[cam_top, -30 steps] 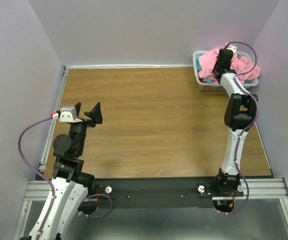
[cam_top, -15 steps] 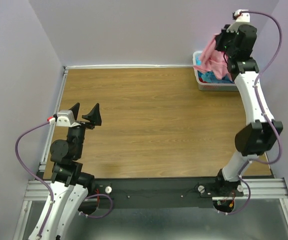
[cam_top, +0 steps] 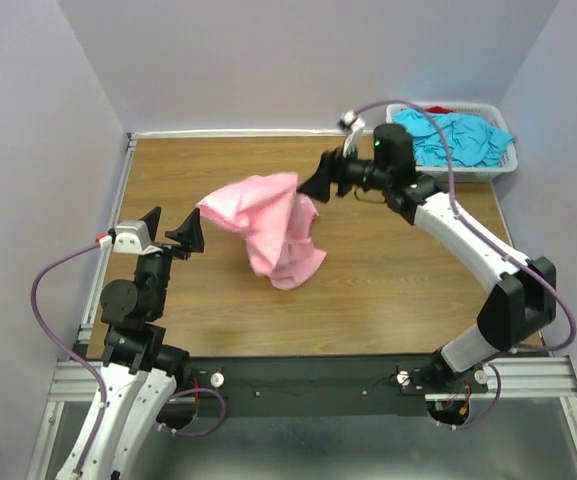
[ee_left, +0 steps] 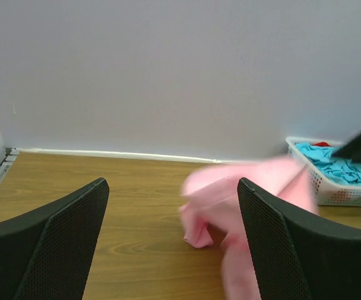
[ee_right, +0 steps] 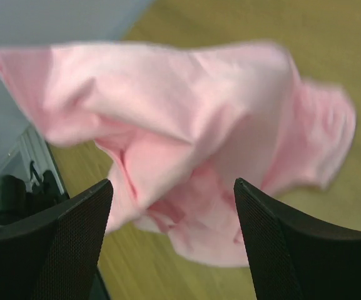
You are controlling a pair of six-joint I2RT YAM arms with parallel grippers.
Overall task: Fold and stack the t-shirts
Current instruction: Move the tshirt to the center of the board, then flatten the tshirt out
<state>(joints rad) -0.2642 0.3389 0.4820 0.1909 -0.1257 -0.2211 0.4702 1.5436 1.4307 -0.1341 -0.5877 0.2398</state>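
Observation:
A light pink t-shirt (cam_top: pixel 268 230) (ee_right: pixel 186 112) hangs crumpled and blurred over the middle of the wooden table (cam_top: pixel 398 285), free of both grippers. My right gripper (cam_top: pixel 313 178) (ee_right: pixel 172 184) sits just right of it, jaws open and empty, pointing at the cloth. At the table's left side my left gripper (cam_top: pixel 175 222) (ee_left: pixel 172 187) is open and empty, facing the pink t-shirt (ee_left: pixel 211 200) from a short distance. Turquoise t-shirts (cam_top: pixel 458 135) (ee_left: pixel 336 165) and a bit of red t-shirt (cam_top: pixel 438 107) lie in the basket.
The white slotted basket (cam_top: pixel 506 166) (ee_left: pixel 340 195) stands in the far right corner against the wall. Lavender walls close the table at the back and on both sides. The arm bases sit on a metal rail (cam_top: pixel 318 385) at the near edge.
The right arm swung from the basket out over the table's middle carrying the pink t-shirt, then opened its jaws and let it go. The left arm barely moved.

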